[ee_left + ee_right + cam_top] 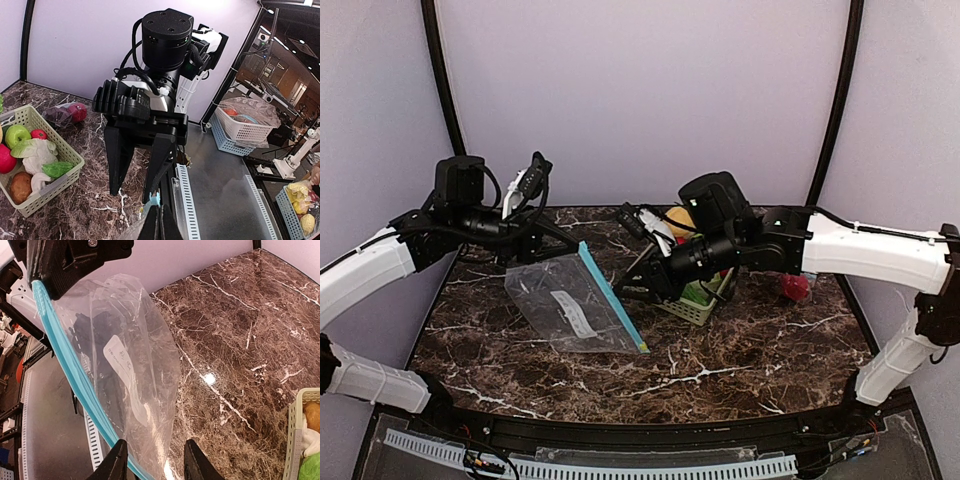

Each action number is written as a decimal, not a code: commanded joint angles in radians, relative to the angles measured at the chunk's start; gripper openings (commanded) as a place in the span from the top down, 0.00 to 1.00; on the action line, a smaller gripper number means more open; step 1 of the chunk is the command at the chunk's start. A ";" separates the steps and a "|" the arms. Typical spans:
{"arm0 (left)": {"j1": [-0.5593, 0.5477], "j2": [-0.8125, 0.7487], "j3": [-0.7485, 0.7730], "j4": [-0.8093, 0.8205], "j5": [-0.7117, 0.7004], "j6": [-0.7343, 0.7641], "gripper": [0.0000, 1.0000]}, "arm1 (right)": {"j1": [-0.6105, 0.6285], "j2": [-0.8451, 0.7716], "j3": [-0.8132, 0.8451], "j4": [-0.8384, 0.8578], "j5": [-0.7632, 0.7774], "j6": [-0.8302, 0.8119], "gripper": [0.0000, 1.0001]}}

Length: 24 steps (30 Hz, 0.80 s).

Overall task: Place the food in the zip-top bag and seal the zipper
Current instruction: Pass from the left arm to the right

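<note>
Two end effectors at one zip-top bag [125,365]: left end effector [159,221] clamped on upper zipper corner; right end effector [156,460] half open, astride lower zipper strip [70,370], not visibly pinching. Strip's long axis runs between them. Food [34,150] in basket [55,187] on worktop beside bag, nearer right arm.

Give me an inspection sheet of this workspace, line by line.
Surface: dark marble table, glossy.
Job's things: zip-top bag empty, held up by its blue zipper; food in the lattice basket.
Clutter: wrapped red item beside the basket.
Claws: left claw shut on the bag's zipper corner; right claw open, straddling the zipper.
Cables: black loops on the right wrist.
Surroundings: lilac walls; more baskets beyond the table.
</note>
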 commanded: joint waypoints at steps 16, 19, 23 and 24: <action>-0.005 -0.033 -0.012 0.016 0.012 0.000 0.99 | 0.030 0.001 0.025 -0.007 -0.018 -0.019 0.58; -0.005 -0.035 -0.012 0.014 0.014 0.000 0.99 | 0.030 -0.015 0.011 0.010 -0.017 -0.012 0.55; -0.004 -0.035 -0.009 0.014 0.023 -0.002 0.99 | 0.030 -0.037 -0.003 0.031 0.001 0.004 0.52; -0.005 -0.034 -0.009 0.014 0.026 -0.002 0.99 | 0.030 -0.042 -0.004 0.034 0.009 0.006 0.50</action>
